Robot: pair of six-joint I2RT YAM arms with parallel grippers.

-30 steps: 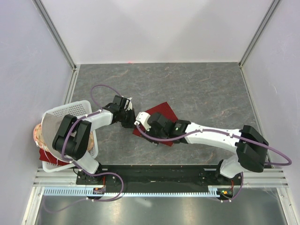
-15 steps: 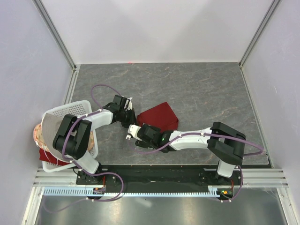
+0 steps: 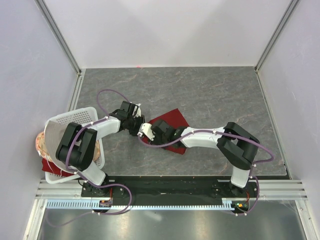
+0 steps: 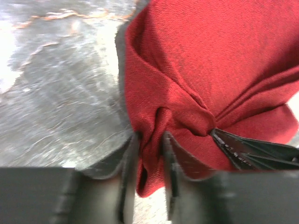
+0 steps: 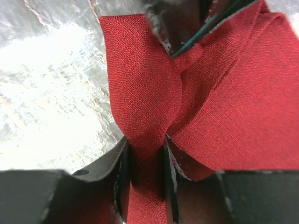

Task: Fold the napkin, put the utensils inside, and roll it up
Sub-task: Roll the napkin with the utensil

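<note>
Napkin (image 3: 174,123), maroon and bunched, lies a little left of the middle of the grey table (image 3: 220,95). Half a second ago the right arm (image 3: 210,137) had its tip in the air off the cloth's near-left corner. Now it has come down so the right gripper (image 3: 145,132) meets the left gripper (image 3: 138,128) at the cloth's left corner (the two look almost touching from above).

The right is closing on the cloth while the left opens. In the left wrist view the left gripper (image 4: 149,140) has its fingers around a raised fold of red fabric. In the right wrist view the right gripper (image 5: 146,149) squeezes a narrow strip that runs up between its fingers.

From above, the near part of the cloth is covered by the right arm, and the pinched corner is lost under the two grippers. How many layers are folded I cannot tell.

Bare table stretches far and to the right. The white basket (image 3: 75,116) stands near the left edge, beside the left arm (image 3: 102,126).
</note>
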